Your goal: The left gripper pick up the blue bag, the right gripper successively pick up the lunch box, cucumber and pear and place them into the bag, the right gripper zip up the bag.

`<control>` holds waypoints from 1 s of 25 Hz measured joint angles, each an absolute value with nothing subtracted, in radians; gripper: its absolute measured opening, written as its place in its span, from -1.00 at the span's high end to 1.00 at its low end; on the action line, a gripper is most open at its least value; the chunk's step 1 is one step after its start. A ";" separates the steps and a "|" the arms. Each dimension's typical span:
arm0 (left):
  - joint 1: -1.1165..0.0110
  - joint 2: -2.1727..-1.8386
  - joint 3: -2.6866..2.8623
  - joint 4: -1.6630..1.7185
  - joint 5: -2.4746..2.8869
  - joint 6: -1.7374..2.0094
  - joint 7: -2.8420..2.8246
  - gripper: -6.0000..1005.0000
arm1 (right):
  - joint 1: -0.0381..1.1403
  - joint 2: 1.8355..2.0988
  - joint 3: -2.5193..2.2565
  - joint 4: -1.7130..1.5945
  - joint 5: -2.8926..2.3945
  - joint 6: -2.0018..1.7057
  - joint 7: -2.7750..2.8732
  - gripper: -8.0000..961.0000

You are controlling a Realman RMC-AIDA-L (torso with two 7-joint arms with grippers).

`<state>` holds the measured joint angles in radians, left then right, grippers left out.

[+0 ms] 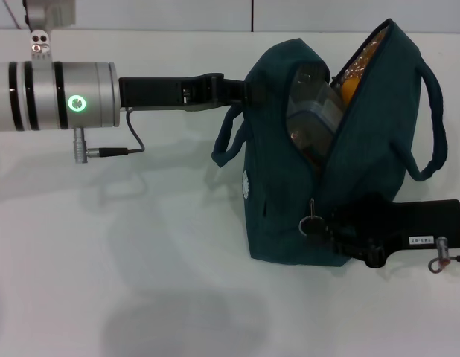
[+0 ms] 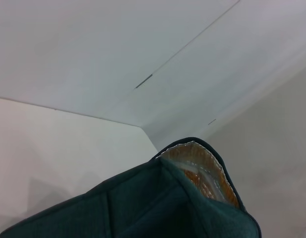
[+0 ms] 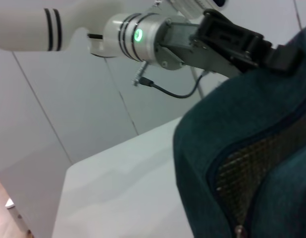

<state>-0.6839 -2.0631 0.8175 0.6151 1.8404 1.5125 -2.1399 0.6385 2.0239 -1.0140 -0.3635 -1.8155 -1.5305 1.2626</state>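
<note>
The zip-up is the step in hand, judging by what already sits inside the one blue bag [image 1: 319, 186], which stands upright on the white tabletop [image 1: 103, 282] with its mouth gaping. One lunch box [image 1: 315, 111] and one pear [image 1: 349, 91] show through the opening; the cucumber cannot be seen. The left gripper [image 1: 241, 93] pinches the bag's upper edge, jaws closed on the fabric. The right gripper [image 1: 336, 227] sits low against the bag's front, just beside the ring zip pull [image 1: 312, 222]; whether its jaws are open or closed cannot be told. To zip well, the left should keep the fabric taut while the right draws the pull steadily along the track
</note>
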 joint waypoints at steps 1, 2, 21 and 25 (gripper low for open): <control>-0.684 -2.063 0.818 0.615 1.840 1.513 -2.140 0.84 | 0.637 2.024 -1.014 -0.363 -1.814 -1.524 1.262 0.34; -0.684 -2.063 0.818 0.615 1.840 1.513 -2.140 0.84 | 0.636 2.025 -1.014 -0.361 -1.812 -1.519 1.262 0.38; -0.681 -2.057 0.818 0.617 1.836 1.530 -2.134 0.84 | 0.580 1.997 -1.006 -0.387 -1.749 -1.641 1.310 0.98; -0.681 -2.054 0.818 0.617 1.818 1.547 -2.128 0.84 | 0.557 1.986 -0.974 -0.412 -1.748 -1.692 1.324 0.98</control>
